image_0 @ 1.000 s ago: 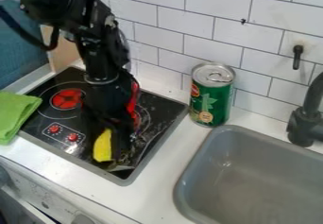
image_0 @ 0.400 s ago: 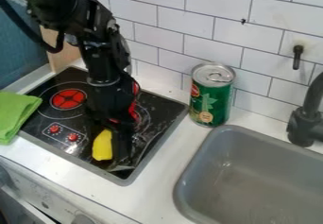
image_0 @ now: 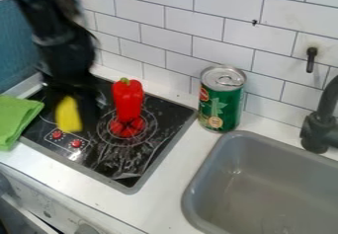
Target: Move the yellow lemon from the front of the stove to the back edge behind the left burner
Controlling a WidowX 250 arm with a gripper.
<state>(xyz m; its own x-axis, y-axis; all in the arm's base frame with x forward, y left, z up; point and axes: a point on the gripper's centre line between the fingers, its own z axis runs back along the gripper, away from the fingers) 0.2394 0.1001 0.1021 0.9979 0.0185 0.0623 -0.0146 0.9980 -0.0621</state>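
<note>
We see the black gripper (image_0: pixel 74 113) swung toward the green cloth (image_0: pixel 17 118), jaws pinching a yellow thing (image_0: pixel 68 115), the red pepper (image_0: pixel 128 99) now unblocked on the stove (image_0: pixel 120 160).

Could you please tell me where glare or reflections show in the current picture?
In the camera view, pale glints streak the dark stovetop, so reflections and surface marks are hard to tell apart; light also catches the green can's metal lid, the red pepper and the sink, while the end effector at the yellow object looks dark.
</note>
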